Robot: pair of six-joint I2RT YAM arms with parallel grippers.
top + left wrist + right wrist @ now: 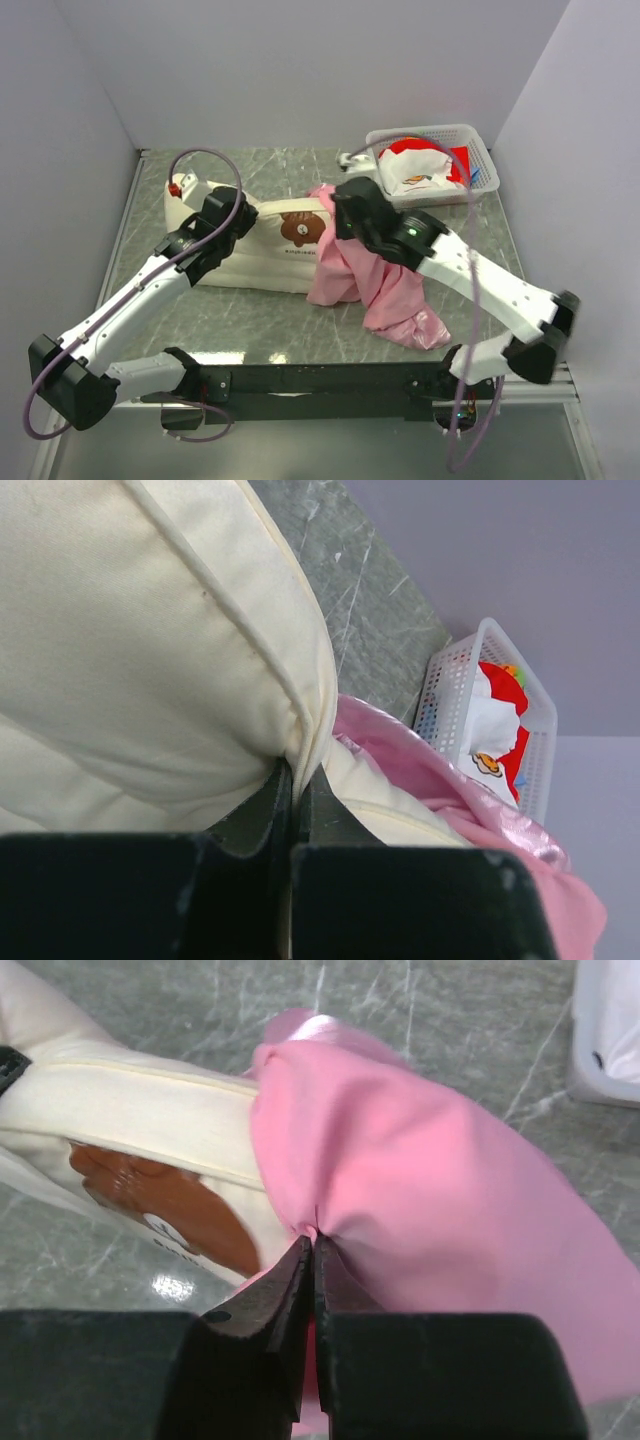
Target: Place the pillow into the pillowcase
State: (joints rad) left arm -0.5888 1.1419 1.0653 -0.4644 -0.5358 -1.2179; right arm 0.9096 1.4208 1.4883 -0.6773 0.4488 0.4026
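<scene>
Both arms stretch toward the pillow [270, 265]: the left hand [297, 780] pinches its left part; the right hand [313, 1245] clamps the pillowcase [430, 1180] at the pillow's right end.

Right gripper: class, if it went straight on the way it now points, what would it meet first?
The pillowcase, pinched in the right gripper; beyond that fold, probably the pillow, though depth is unclear.
</scene>
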